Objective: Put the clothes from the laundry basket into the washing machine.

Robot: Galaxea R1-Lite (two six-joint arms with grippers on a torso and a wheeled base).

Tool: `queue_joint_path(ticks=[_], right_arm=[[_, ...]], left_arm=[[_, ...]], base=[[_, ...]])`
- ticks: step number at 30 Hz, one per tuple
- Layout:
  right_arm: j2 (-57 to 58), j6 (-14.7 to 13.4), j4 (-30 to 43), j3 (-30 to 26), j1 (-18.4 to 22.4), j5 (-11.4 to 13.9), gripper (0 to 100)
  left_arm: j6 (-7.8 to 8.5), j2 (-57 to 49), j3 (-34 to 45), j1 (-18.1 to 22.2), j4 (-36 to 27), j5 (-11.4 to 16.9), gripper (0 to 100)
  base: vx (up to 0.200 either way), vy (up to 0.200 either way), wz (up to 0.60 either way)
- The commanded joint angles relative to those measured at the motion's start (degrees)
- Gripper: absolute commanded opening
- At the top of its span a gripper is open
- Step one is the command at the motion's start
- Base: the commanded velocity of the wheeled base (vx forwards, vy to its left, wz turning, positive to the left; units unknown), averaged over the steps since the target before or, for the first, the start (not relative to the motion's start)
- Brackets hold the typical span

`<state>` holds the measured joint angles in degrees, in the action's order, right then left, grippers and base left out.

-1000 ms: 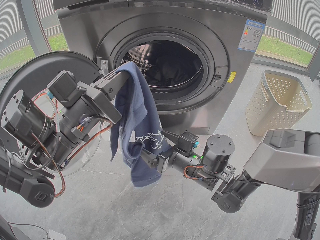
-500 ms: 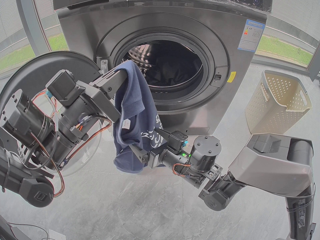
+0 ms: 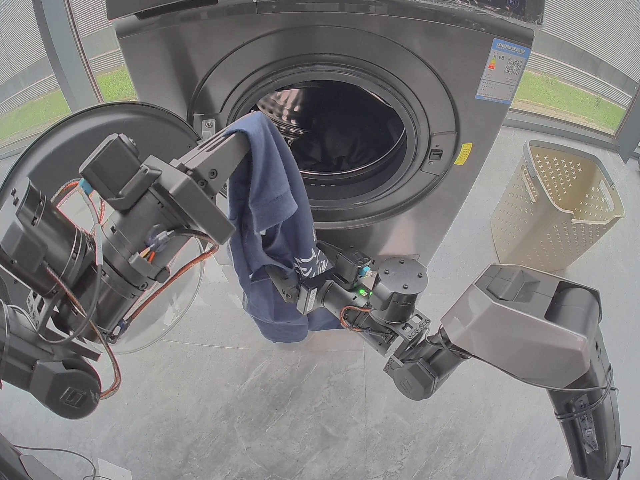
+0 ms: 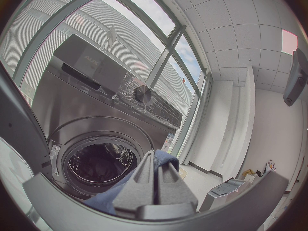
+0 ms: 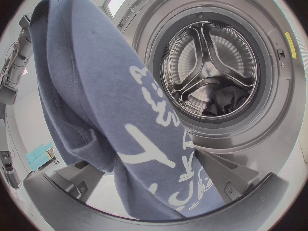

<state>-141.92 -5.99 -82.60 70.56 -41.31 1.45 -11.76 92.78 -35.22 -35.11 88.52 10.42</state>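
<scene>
Covering the floor (image 3: 220, 408), grey marbled tiles run up to the washing machine (image 3: 467, 188), a steel-grey front-loader standing before tall windows (image 3: 587, 28) with grass outside. Its round door (image 3: 67, 141) is swung wide to the robot's left, and the drum (image 3: 333, 128) is open and dark. The laundry basket (image 3: 567, 208), cream and perforated, stands on the floor to the right of the machine, well apart from both arms.

A navy T-shirt (image 3: 273, 201) with white print hangs in front of the machine's opening, at its left rim. The left gripper (image 3: 239, 145) holds the top of it, and the cloth falls downward from there. The right gripper (image 3: 298, 265) sits lower, in the shirt's hanging part, below the drum's mouth.

From the left wrist, that arm's jaws are seen pressed together with blue cloth pinched between them. The room opens up beyond, with a white tiled ceiling (image 4: 243, 20), a white wall (image 4: 276, 129) and a knob (image 4: 143, 94) on the machine's plastic-wrapped panel. From the right wrist, that arm's jaws stand wide apart, with the shirt draped across the gap between them. Past the shirt, the drum's ribbed steel shows clearly, with a dark garment (image 5: 226, 100) lying at its bottom.
</scene>
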Motion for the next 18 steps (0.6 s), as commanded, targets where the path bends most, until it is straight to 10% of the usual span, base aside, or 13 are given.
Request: queue_joint_path(ticks=[1, 8, 9, 18], right_arm=[[-2.83, 0.1, 0.07, 2.74, 0.18, 0.04, 100], [-3.54, 0.01, -0.63, 4.59, 0.36, -0.13, 100], [-3.45, 0.01, -0.8, 4.5, 0.44, -0.13, 0], [4.46, 0.01, -1.77, -3.32, 2.99, -0.04, 0]], left_arm=[[-0.01, -0.76, 0.15, -0.31, -0.01, 0.04, 0], [-0.1, -0.76, 0.15, 0.13, -0.01, -0.05, 0], [-0.1, -0.76, 0.15, 0.22, -0.01, -0.14, 0], [-0.19, 1.08, 0.59, 4.87, -0.27, -0.4, 0]], base=[[0.0, 0.0, 0.0], [0.0, 0.0, 0.0], [0.0, 0.0, 0.0], [0.0, 0.0, 0.0]])
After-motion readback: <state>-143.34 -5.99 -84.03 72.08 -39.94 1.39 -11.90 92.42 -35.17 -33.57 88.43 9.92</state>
